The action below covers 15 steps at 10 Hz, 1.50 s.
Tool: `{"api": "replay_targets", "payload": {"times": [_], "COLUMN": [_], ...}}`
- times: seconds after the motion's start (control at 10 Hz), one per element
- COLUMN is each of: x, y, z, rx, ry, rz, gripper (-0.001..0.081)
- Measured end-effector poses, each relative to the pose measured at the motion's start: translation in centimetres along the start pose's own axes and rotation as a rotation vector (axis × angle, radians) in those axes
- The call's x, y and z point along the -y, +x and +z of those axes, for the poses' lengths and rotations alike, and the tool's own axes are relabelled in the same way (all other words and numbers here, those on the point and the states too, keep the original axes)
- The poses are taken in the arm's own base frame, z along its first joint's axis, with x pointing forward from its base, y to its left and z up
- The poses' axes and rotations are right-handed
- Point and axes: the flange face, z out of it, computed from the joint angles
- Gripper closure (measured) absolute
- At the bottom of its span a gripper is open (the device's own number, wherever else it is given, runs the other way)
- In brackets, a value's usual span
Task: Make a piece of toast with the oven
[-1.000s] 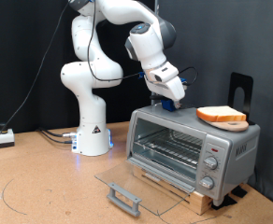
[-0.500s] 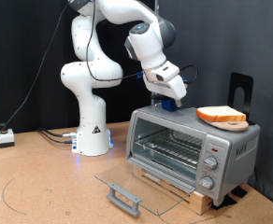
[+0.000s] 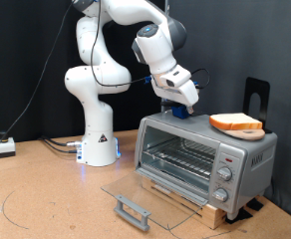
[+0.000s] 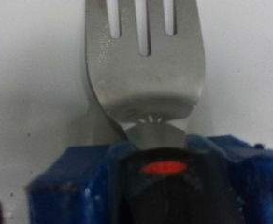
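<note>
The oven (image 3: 247,157) stands on the table at the exterior view's right. Its glass door (image 3: 150,191) is open and lies flat, and the wire rack (image 3: 180,157) inside is bare. The piece of toast (image 3: 236,123) lies on top of the oven, at its right end. My gripper (image 3: 178,109) hangs just over the oven top's left end, apart from the toast. It is open at the blue handle (image 4: 136,182) of a metal fork (image 4: 144,70). In the wrist view the fork fills the picture over the grey oven top.
The robot's white base (image 3: 98,139) stands left of the oven. A black stand (image 3: 255,95) rises behind the oven's right end. The door handle (image 3: 133,211) juts out towards the bottom. Cables and a small box (image 3: 6,147) lie at the far left.
</note>
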Motion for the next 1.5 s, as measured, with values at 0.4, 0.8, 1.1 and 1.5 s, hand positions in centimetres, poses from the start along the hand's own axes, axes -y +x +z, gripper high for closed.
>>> {"api": "replay_targets", "payload": {"times": [0.4, 0.8, 1.1, 1.5], "x": [-0.03, -0.28, -0.54, -0.83], "y": [-0.02, -0.13, -0.41, -0.78], "z": [-0.01, -0.33, -0.89, -0.99], "rx": [0.001, -0.008, -0.006, 0.026], "ry": [-0.001, 0.001, 0.004, -0.004], "rz": [0.0, 0.01, 0.015, 0.016], "gripper": [0.0328, 0.0328, 0.0318, 0.0318]}}
